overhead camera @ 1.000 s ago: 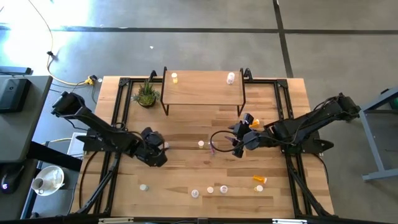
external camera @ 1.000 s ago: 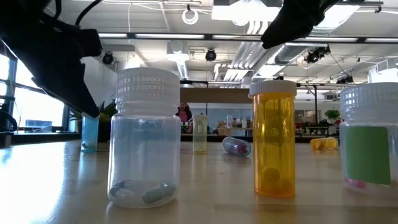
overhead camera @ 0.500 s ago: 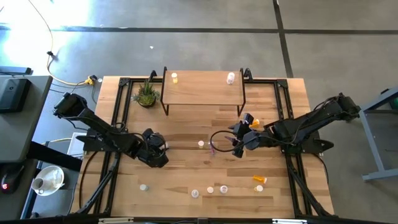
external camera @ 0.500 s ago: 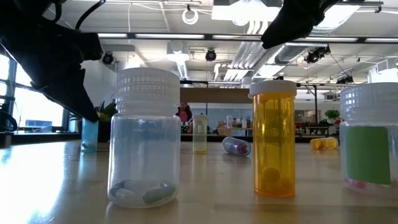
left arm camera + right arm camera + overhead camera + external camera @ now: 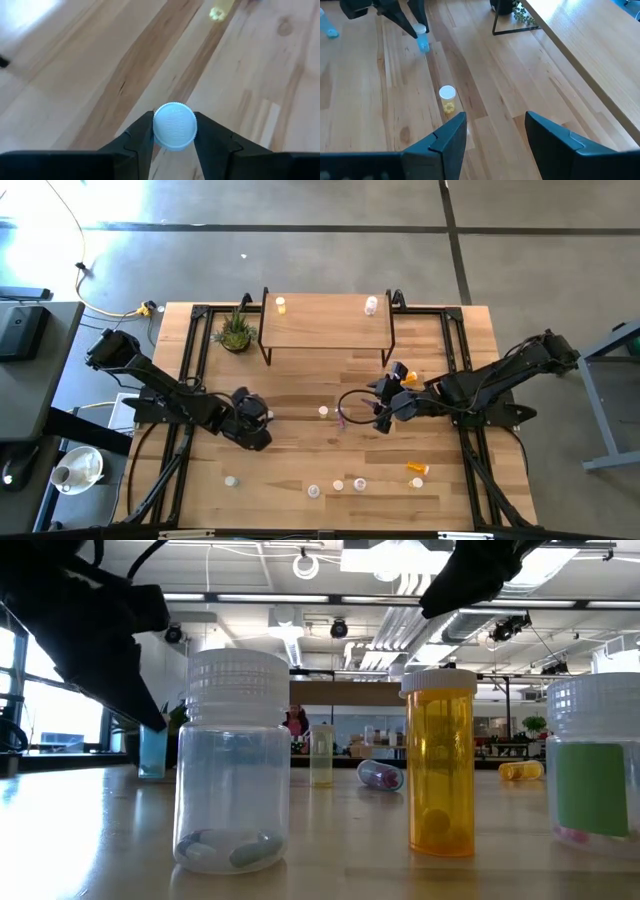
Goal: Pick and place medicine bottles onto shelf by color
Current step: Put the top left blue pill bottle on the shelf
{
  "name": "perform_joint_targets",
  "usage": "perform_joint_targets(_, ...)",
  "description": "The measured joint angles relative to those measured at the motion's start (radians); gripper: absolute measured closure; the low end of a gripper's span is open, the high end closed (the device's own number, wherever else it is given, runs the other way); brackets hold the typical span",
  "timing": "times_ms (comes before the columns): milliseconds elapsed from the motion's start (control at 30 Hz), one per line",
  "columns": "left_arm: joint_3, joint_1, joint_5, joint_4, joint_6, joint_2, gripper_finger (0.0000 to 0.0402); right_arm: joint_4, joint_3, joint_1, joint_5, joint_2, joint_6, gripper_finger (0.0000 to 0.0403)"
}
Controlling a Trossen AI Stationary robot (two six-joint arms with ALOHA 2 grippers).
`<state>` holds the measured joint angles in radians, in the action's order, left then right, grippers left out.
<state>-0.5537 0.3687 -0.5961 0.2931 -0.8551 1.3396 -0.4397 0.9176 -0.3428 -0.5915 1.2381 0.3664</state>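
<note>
Sunlit concrete floor surrounds the wooden table (image 5: 300,380), and the shelf (image 5: 325,330) at its far edge carries just two bottles, a yellow one (image 5: 281,305) and a pinkish one (image 5: 371,305). Most of the sorting looks undone: several bottles (image 5: 337,485) stand along the near edge. The left end effector (image 5: 174,137) pinches a pale blue bottle (image 5: 174,126) on the table's left side. The right end effector (image 5: 494,131) hangs open mid-table, near a yellow bottle (image 5: 447,99).
</note>
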Motion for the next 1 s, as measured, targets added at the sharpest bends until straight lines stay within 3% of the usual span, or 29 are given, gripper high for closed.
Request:
perform_joint_targets(167,-0.07,-0.064,0.001,-0.004,0.11,0.0,0.0286,0.0,0.0,0.0,0.0,0.0,0.003,0.021)
perform_joint_targets(533,-0.343,-0.298,0.047,-0.001,0.553,-0.001,0.0289,-0.006,0.0,0.0,0.0,0.0,0.037,0.021)
perform_joint_targets(733,-0.466,-0.461,0.204,0.002,0.689,-0.001,0.029,-0.01,0.0,0.0,0.0,0.0,0.036,0.021)
perform_joint_targets(1000,-0.574,-0.698,0.369,0.028,0.744,-0.001,0.0289,-0.012,0.0,0.003,0.0,0.0,-0.011,0.021)
